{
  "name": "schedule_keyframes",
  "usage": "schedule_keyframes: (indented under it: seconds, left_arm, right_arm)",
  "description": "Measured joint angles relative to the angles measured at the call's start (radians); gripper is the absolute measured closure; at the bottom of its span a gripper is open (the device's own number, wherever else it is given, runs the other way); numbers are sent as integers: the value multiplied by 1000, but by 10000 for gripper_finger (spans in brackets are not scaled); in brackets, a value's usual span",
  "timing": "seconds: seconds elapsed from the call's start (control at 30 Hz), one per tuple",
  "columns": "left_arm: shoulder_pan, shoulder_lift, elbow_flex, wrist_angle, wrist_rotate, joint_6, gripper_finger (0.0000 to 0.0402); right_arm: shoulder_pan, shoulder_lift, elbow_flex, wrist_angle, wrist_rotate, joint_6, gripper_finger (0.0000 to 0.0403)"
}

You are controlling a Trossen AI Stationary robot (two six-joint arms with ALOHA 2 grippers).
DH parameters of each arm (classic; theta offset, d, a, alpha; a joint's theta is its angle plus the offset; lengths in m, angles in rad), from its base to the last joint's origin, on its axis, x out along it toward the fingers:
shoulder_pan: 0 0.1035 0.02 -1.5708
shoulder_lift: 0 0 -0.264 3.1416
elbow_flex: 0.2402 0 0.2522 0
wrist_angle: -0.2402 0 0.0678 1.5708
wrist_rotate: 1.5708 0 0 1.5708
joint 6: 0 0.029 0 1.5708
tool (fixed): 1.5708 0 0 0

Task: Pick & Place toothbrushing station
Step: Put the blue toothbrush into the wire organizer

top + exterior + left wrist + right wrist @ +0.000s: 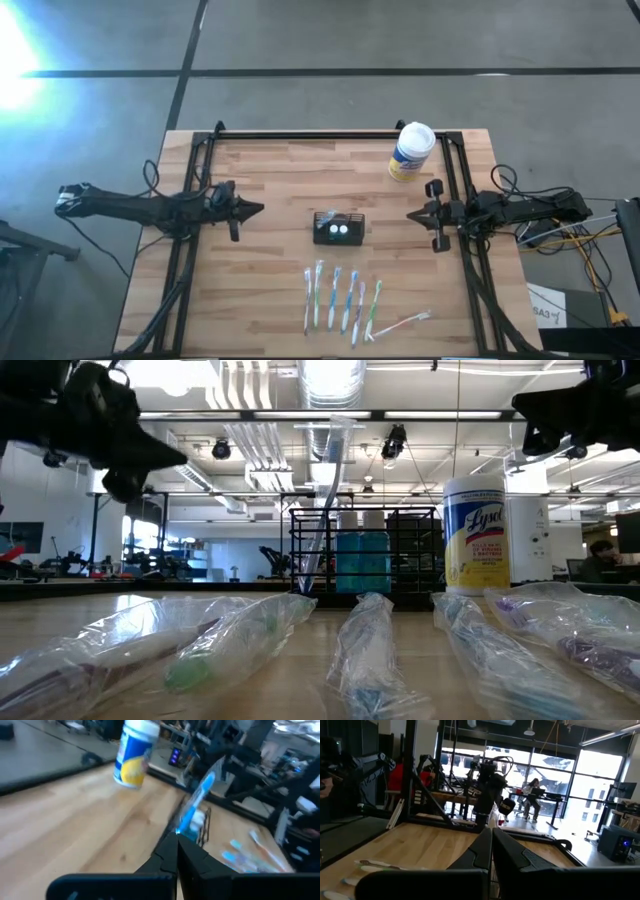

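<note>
Black fingers on my left gripper [252,210] are clenched on nothing, hovering left of the toothbrushing station [339,228]; my right gripper [416,214] is likewise pinched shut and empty, waiting to the station's right, so I judge only the right arm parked clear, with the left already on its way to the next pick. That station stands mid-table with a blue toothbrush [196,802] upright in it; wrapped toothbrushes [340,298] lie in a row nearer me, a white canister [410,151] stands far right; the wooden table [270,290] sits in a bright workshop hall.
</note>
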Motion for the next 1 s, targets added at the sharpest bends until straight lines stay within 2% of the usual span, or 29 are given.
schedule_keyframes:
  seconds: [0.1,0.2,0.37,0.43,0.5,0.6,0.7,0.8,1.0]
  left_arm:
    - [-58,97,102,3,-108,55,400]
    - [-132,242,243,-34,-172,95,400]
    - [-215,524,535,-282,-259,-6,401]
    - [-233,638,642,-401,-259,-59,401]
    - [-248,743,756,-475,-249,-114,399]
    - [-261,896,885,-565,-176,-178,394]
    - [-272,1034,988,-570,-97,-237,390]
    - [-288,1154,1089,-562,-93,-298,384]
    - [-314,1380,1262,-571,18,-398,338]
  right_arm:
    - [0,0,0,9,0,0,394]
    - [0,0,0,10,0,-1,394]
    - [0,0,0,10,0,0,394]
    - [0,0,0,10,0,0,394]
    - [0,0,0,10,-1,4,394]
    - [0,0,0,10,-1,5,394]
    - [0,0,0,5,-2,7,394]
    - [0,0,0,-19,-2,8,394]
    - [0,0,0,-53,-2,65,394]
